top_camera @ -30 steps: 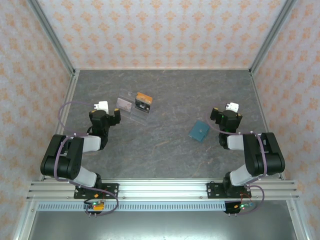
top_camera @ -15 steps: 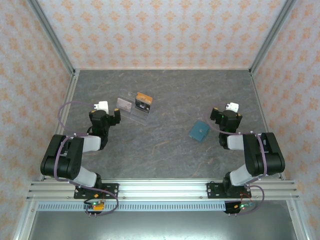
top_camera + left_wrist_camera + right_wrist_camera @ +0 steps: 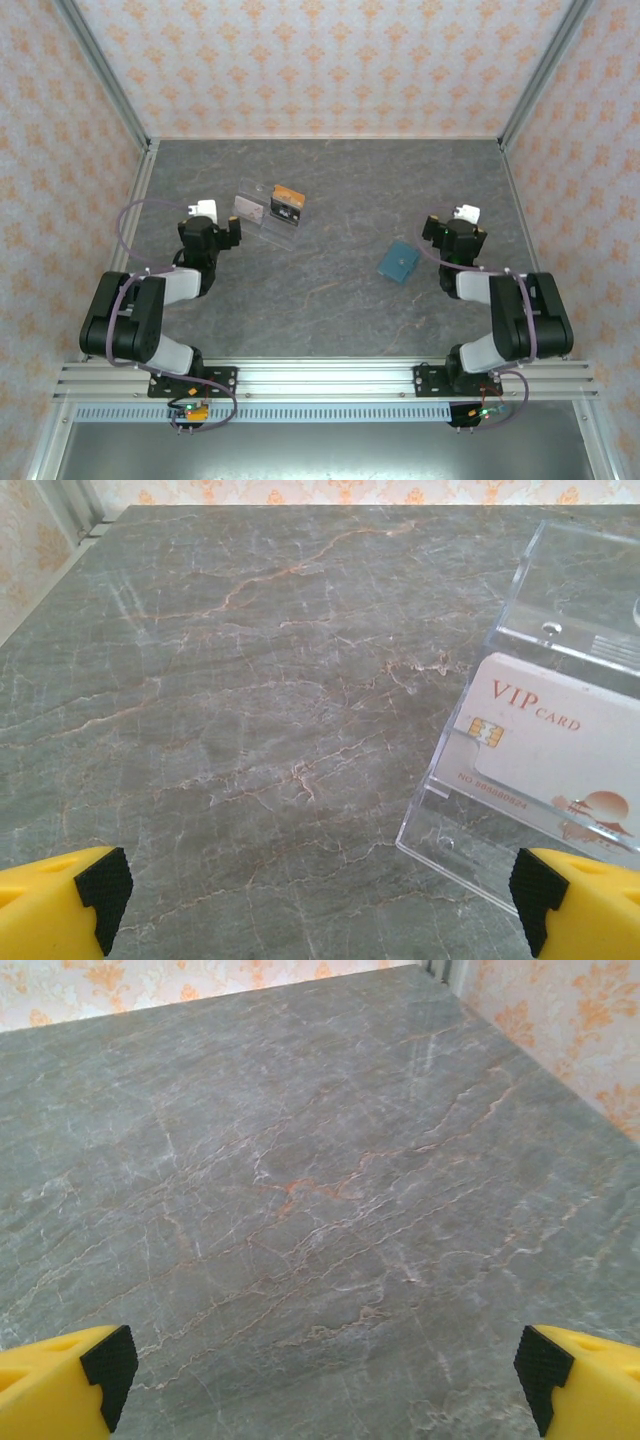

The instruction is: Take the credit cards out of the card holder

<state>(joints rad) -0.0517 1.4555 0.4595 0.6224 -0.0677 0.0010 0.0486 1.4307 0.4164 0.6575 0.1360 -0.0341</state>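
From above, the card holder (image 3: pixel 400 263) is lying folded shut on the counter (image 3: pixel 340 170), near the right arm (image 3: pixel 490 290) and at about 9 o'clock from its wrist. A clear tray (image 3: pixel 272 232) is sitting well apart from it, at 2 o'clock from the wrist of the left arm (image 3: pixel 150 300). The tray is carrying a pale card (image 3: pixel 247 207) and an orange-brown card (image 3: pixel 288 203). Both arms are resting folded near their bases and are touching nothing. How the jaws stand is hard to read from this height.

In the left wrist view, the left jaws are standing wide open with nothing between them. Their yellow fingertips (image 3: pixel 60 895) are showing at 7 and 5 o'clock. The clear tray (image 3: pixel 560 570) is sitting at 3 o'clock, with the pale card (image 3: pixel 560 745), printed "VIP CARD", standing inside it.

In the right wrist view, the right jaws are likewise gaping wide and empty, fingertips (image 3: pixel 60 1375) low in the corners. Bare counter (image 3: pixel 300 1180) is stretching ahead toward 12 o'clock.

Whether any credit cards are waiting inside the shut holder cannot be told. With the holder shut and untouched, the approach to it seems to be the step in hand. The next move probably calls for the nearer right arm to swing toward 9 o'clock and come down on the holder. One set of jaws would be pinning it while the other is lifting the cover by its edge.
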